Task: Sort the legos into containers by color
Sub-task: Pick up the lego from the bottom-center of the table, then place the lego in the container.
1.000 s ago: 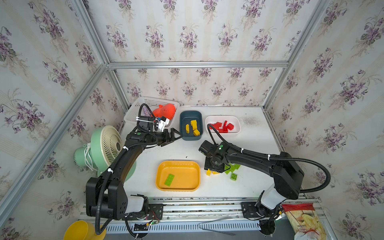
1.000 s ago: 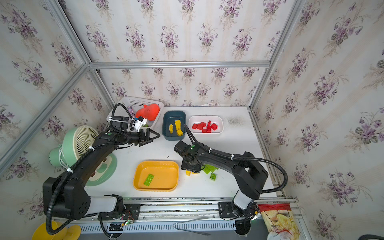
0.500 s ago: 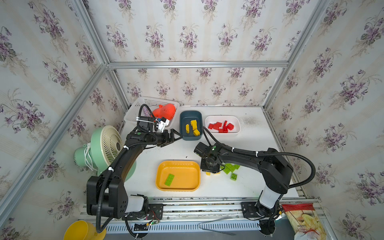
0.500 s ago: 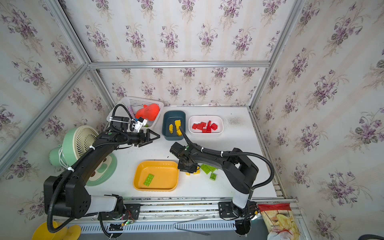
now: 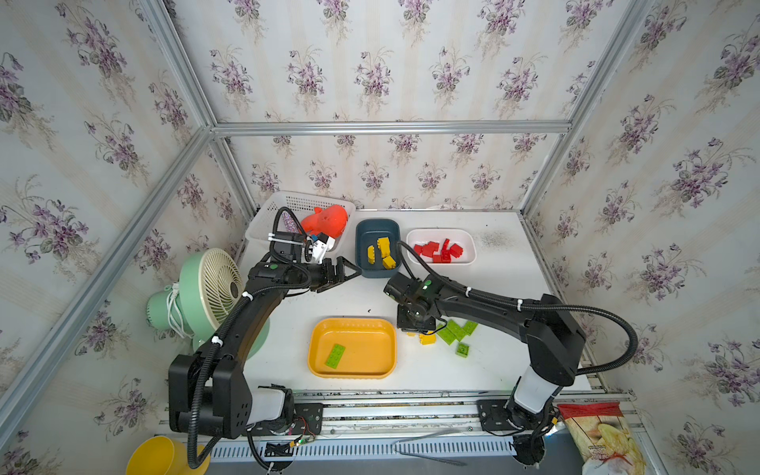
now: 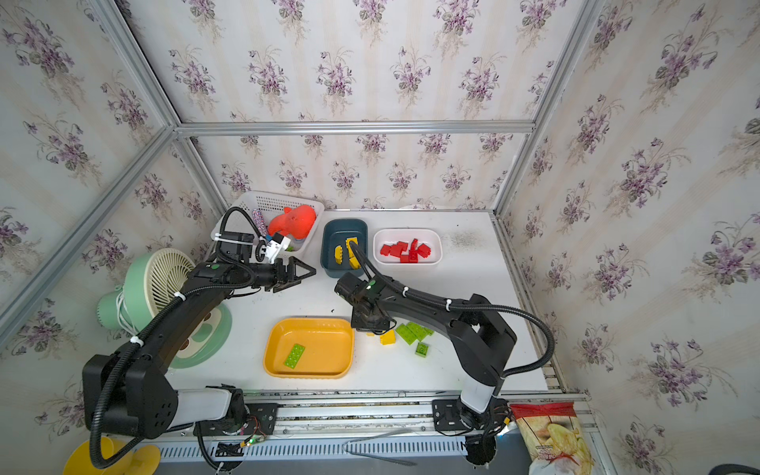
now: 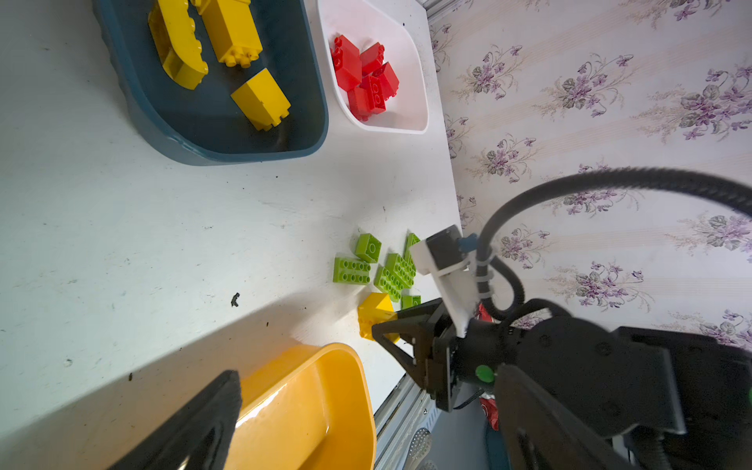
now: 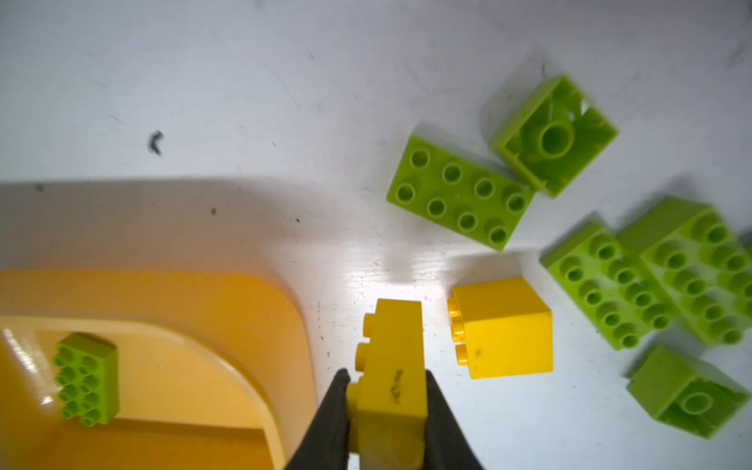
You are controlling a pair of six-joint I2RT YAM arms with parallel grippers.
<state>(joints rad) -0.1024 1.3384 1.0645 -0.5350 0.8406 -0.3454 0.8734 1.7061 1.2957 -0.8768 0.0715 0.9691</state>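
The left arm (image 5: 246,320) and right arm (image 5: 489,301) are matte black, with boxy shoulder joints and a white link (image 5: 534,390) at the base. A ribbed black hose (image 7: 610,175) runs along each (bound on with white ties (image 5: 520,305)). A green lamp (image 7: 484,373) glows near the wrist. The right gripper (image 8: 385,374) has black, wedge-shaped fingers (image 8: 325,427).

Three shallow rounded plastic trays: one dark teal-blue tray (image 5: 376,228), one white tray (image 5: 466,240), one orange-yellow tray (image 5: 370,337). Five yellow studded plastic bricks (image 7: 234,28): three in the dark teal-blue tray, two outside it. Seven lime green studded bricks (image 8: 460,191): one in the orange-yellow tray, six loose on the white surface (image 5: 506,267). The red studded bricks (image 7: 346,65) lie heaped in the white tray, at least five; the exact number is unclear.
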